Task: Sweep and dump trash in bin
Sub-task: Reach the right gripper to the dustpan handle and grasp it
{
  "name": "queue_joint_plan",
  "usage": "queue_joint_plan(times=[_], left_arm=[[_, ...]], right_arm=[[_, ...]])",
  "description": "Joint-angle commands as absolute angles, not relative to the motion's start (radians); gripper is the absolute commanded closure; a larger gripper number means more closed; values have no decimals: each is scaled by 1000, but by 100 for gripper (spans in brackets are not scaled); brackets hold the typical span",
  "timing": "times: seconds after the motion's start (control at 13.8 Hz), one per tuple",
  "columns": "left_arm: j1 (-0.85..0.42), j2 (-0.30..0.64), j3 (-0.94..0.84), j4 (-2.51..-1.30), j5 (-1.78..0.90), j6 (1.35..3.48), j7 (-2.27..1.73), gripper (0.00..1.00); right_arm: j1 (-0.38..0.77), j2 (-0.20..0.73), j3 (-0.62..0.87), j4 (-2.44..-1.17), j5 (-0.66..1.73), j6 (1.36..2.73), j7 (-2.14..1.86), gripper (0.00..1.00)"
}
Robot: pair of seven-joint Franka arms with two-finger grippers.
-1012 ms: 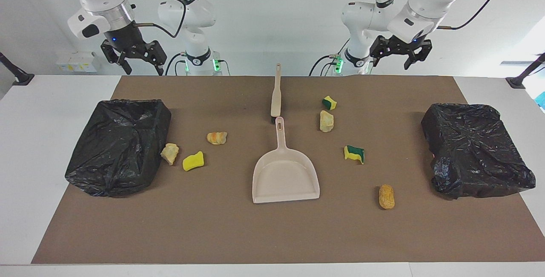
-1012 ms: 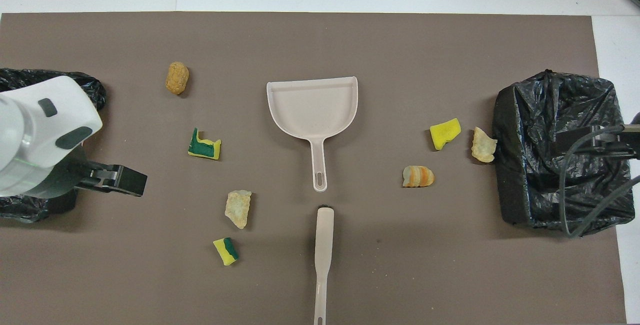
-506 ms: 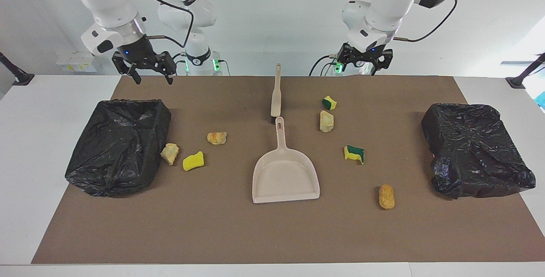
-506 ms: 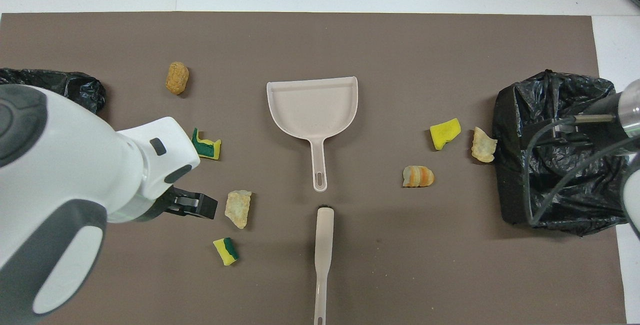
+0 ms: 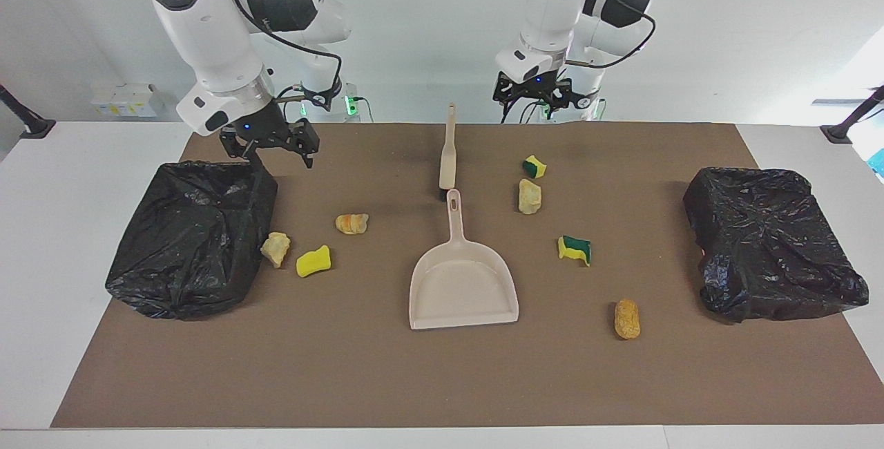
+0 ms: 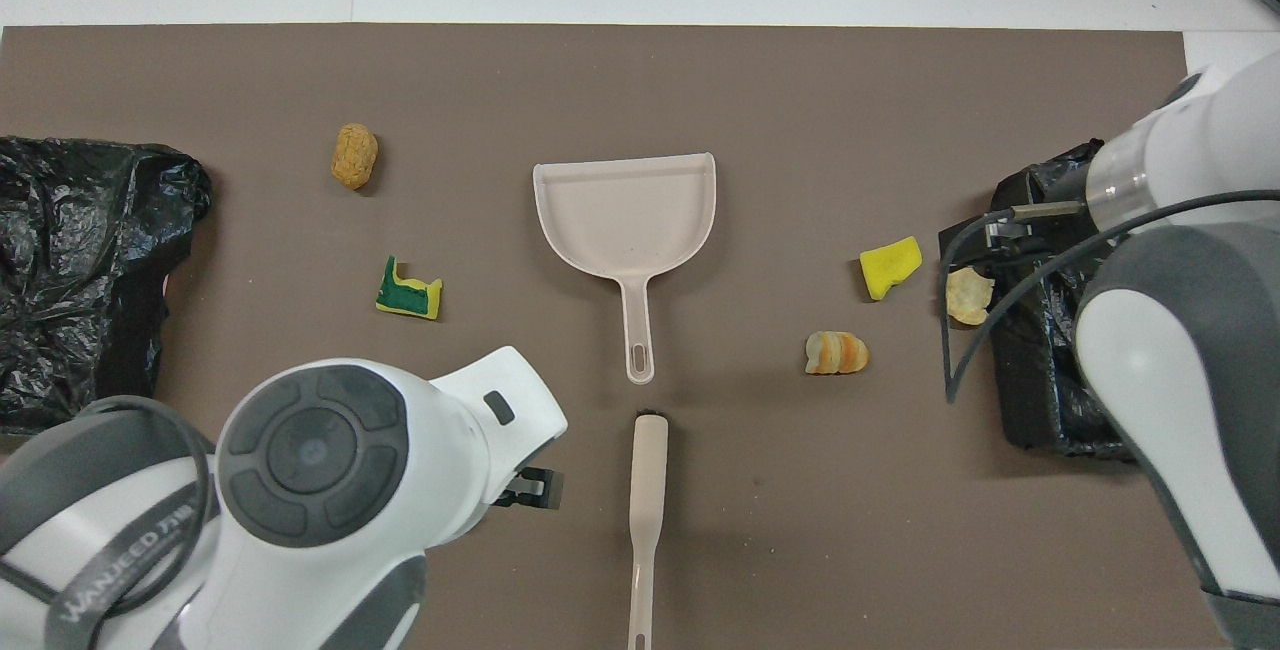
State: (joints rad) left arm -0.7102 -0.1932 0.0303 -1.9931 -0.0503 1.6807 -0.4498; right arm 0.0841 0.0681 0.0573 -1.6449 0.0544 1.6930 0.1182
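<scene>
The mat (image 5: 387,373) is plain brown on a white table (image 5: 62,228). Both bin bags (image 5: 190,238) (image 5: 773,242) are glossy black. The dustpan (image 5: 463,287) and the brush (image 5: 447,152) are pale beige, the brush with a dark tip. Among the trash, one sponge (image 5: 313,261) is plain yellow, two sponge pieces (image 5: 574,249) (image 5: 534,166) are yellow with dark green, one lump (image 5: 351,222) is striped orange and cream, two lumps (image 5: 275,249) (image 5: 529,196) are pale tan, and one (image 5: 626,318) is golden orange. The arms (image 5: 214,41) are white with grey caps; each tool (image 5: 273,148) (image 5: 533,93) is black.
</scene>
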Motion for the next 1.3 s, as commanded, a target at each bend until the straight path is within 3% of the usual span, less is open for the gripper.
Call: queue_joint_plan(times=[0.0, 0.29, 0.51, 1.23], left_arm=[[-802, -238, 48, -2098, -54, 1761, -535, 0], [-928, -241, 48, -2204, -55, 1871, -641, 0], [-1021, -233, 48, -2351, -55, 2087, -760, 0], [-1187, -58, 48, -2410, -57, 2330, -888, 0]], right_arm=[[132, 116, 61, -1638, 81, 1747, 187, 0], [199, 179, 61, -1638, 100, 1822, 201, 0], [259, 228, 61, -1640, 94, 1890, 236, 0], [500, 425, 60, -1637, -1, 2120, 521, 0]])
